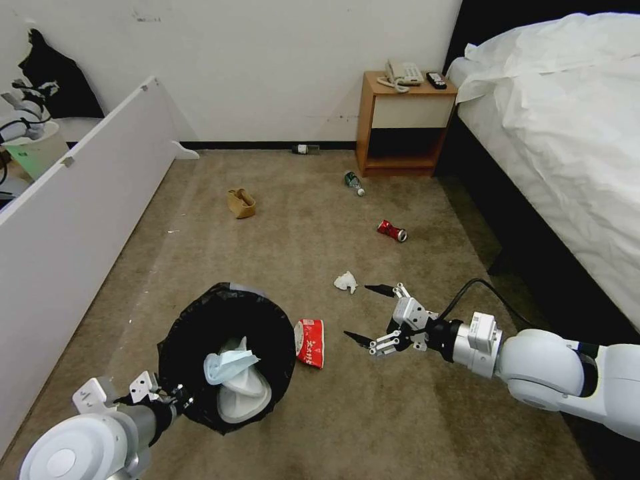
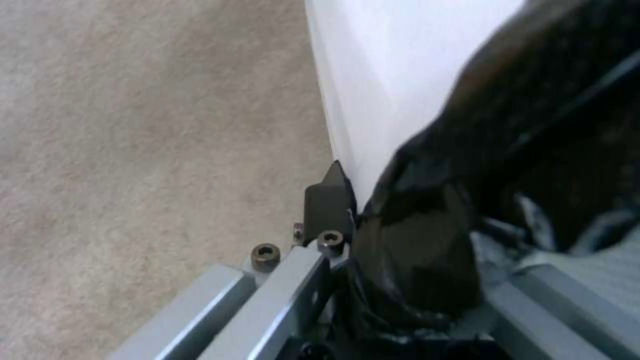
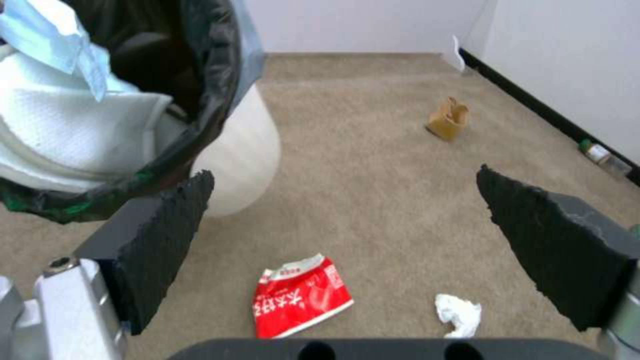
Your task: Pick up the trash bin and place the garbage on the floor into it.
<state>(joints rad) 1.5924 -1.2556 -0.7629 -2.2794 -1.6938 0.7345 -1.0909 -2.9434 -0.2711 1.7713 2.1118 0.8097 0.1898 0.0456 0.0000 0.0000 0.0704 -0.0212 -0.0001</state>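
- The left gripper (image 1: 175, 395) is clamped on the bagged rim of the trash bin (image 1: 227, 357), holding it above the floor (image 1: 373, 427); slippers and a blue mask already lie inside.
- The right gripper (image 1: 367, 313) hangs spread wide and empty over the carpet, the red packet (image 3: 301, 295) just beside the bin and the white tissue (image 3: 459, 314) near it.
- Judged best: come down with one finger each side of the packet, close on the crumpled middle, and keep the bin level and near.
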